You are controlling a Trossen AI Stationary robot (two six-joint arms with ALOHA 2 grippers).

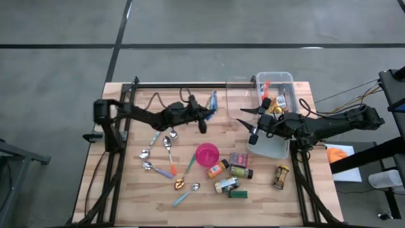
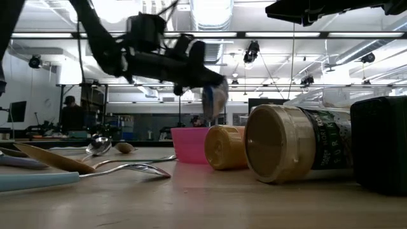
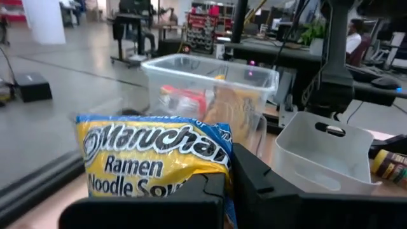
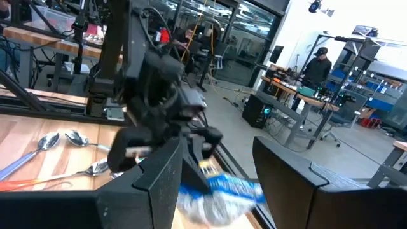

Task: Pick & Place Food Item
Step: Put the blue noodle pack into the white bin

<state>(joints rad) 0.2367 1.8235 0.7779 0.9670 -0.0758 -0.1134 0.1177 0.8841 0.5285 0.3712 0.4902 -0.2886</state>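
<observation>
Left gripper (image 1: 205, 113): clamped on ramen packet (image 3: 156, 156), raised above table (image 1: 158, 190).
Right gripper (image 1: 254, 126): fingers spread, hovering beside clear bin (image 1: 281, 79).

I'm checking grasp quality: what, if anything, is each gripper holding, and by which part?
The left gripper is shut on the ramen packet, pinching its edge. The right gripper, over the clear bin, holds nothing, its fingers apart.

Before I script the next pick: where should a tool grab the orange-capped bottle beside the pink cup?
Probably across the orange-capped bottle's middle, coming from above: it lies on its side, and the pink cup and a jar crowd its ends.
</observation>
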